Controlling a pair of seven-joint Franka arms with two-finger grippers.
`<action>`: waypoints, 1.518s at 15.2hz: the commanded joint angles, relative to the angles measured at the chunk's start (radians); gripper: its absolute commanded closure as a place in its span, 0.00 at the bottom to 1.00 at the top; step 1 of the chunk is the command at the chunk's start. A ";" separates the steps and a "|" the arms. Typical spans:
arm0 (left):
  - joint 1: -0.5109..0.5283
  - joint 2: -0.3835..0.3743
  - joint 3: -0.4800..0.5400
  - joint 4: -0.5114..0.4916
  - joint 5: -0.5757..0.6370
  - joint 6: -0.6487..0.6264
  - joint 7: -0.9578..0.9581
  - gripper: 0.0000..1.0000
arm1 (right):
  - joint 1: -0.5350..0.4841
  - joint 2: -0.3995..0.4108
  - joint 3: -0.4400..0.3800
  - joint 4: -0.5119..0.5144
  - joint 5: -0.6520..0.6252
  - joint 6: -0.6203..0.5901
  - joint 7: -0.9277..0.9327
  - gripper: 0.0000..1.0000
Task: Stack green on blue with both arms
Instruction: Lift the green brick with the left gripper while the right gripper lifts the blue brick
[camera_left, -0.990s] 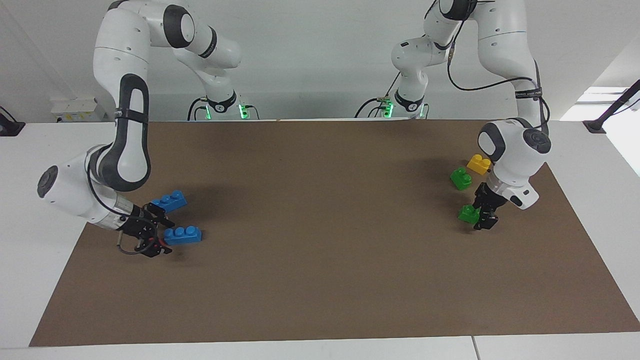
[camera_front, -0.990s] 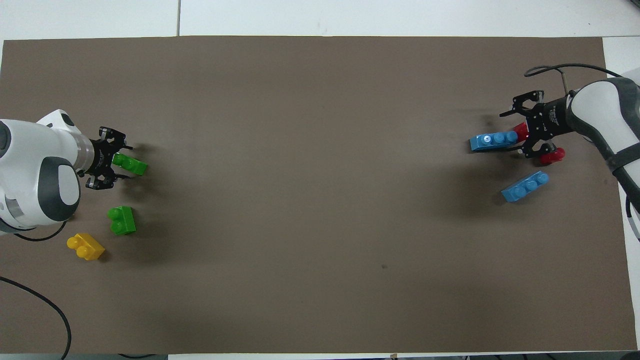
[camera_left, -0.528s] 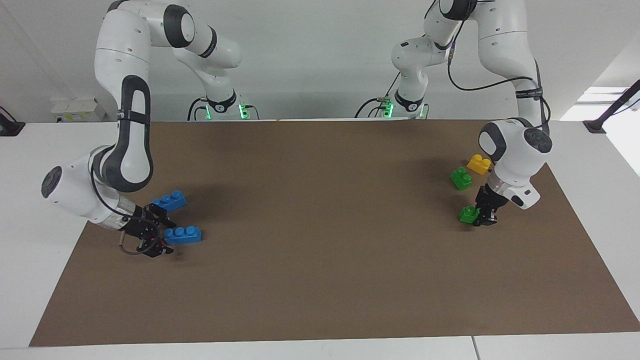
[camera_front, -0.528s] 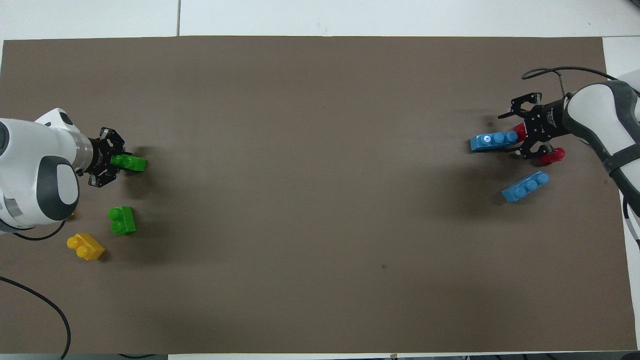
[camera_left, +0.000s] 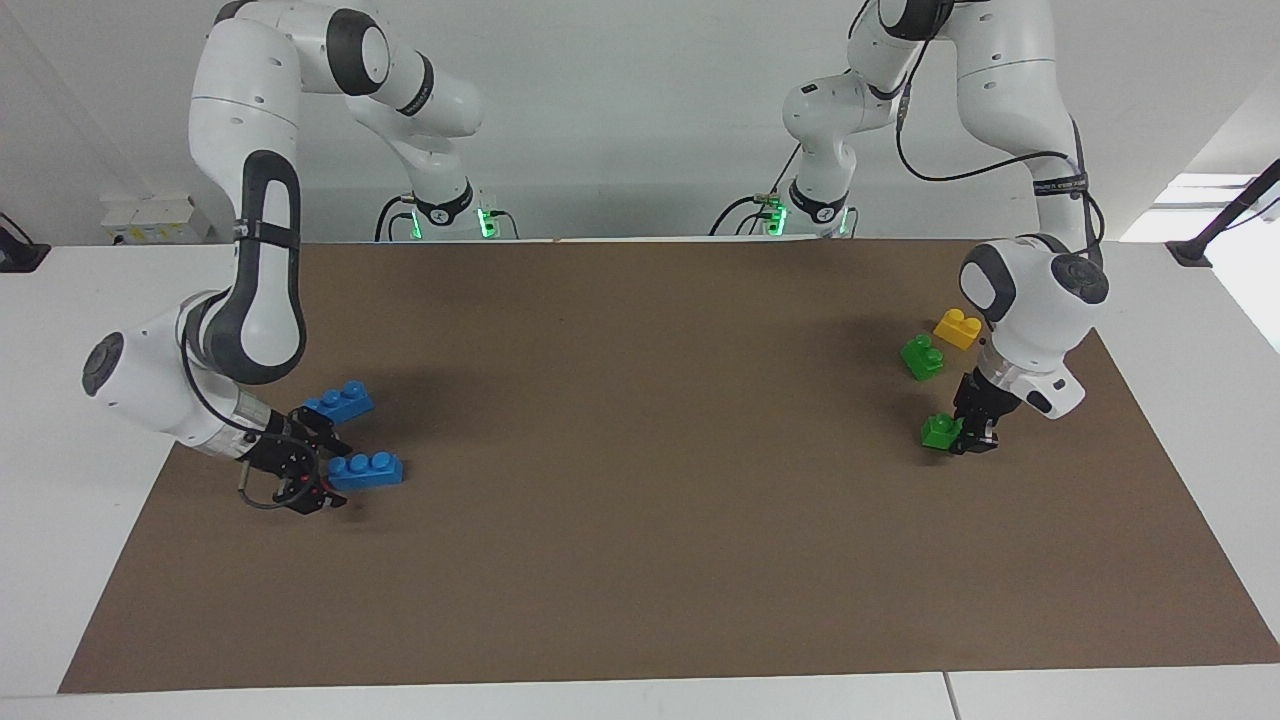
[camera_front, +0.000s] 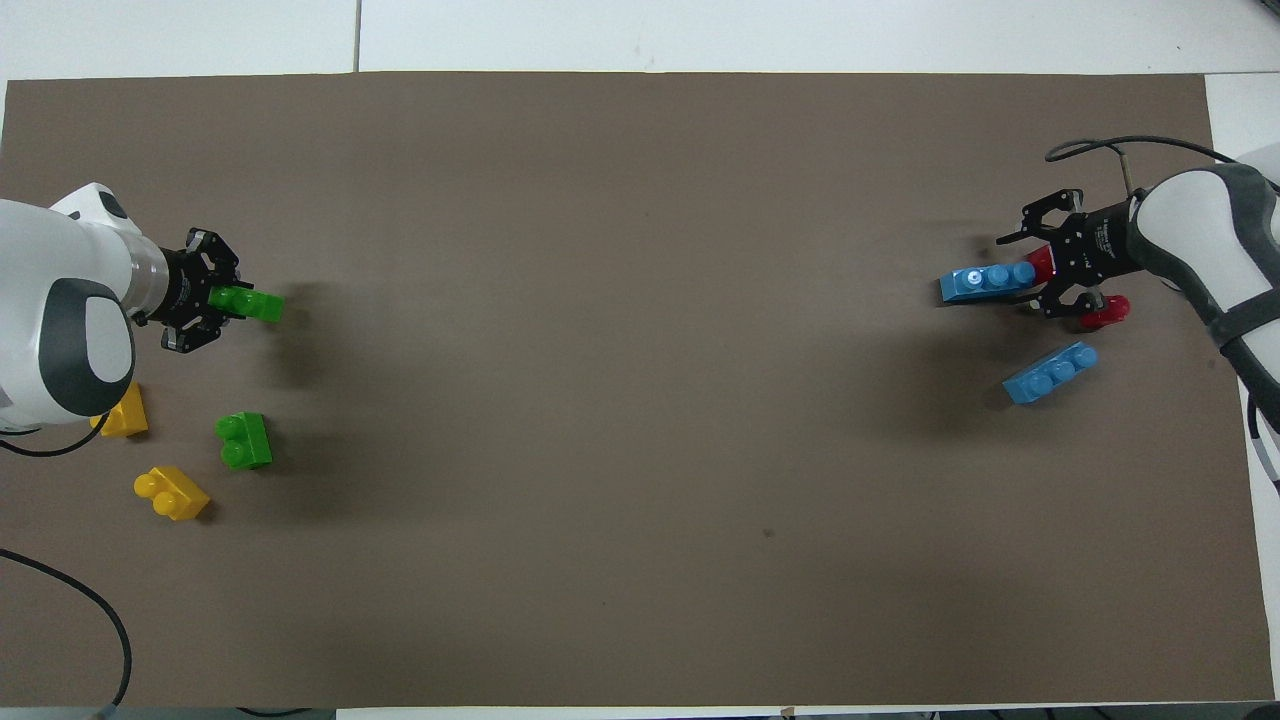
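Meanwhile the left end effector (camera_left: 962, 432) clamps a green brick (camera_left: 940, 431); the right end effector (camera_left: 318, 462), spread wide, straddles a blue brick (camera_left: 366, 470).

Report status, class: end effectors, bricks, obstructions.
Left end effector shut on green brick. Right end effector open at blue brick, not gripping. Red bricks crowd right end effector.

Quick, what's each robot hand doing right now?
Left hand: closed on the green brick.
Right hand: open, at the end of a blue brick, not holding it.
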 joint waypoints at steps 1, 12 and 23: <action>-0.045 -0.049 -0.001 0.014 -0.014 -0.084 -0.042 1.00 | -0.008 -0.028 0.002 -0.039 0.027 0.025 -0.054 0.36; -0.130 -0.180 -0.062 0.145 -0.017 -0.414 -0.232 1.00 | -0.011 -0.028 0.002 -0.035 0.025 0.018 -0.164 1.00; -0.137 -0.284 -0.082 0.134 -0.066 -0.495 -0.297 1.00 | 0.197 -0.092 0.007 0.062 0.076 -0.067 0.231 1.00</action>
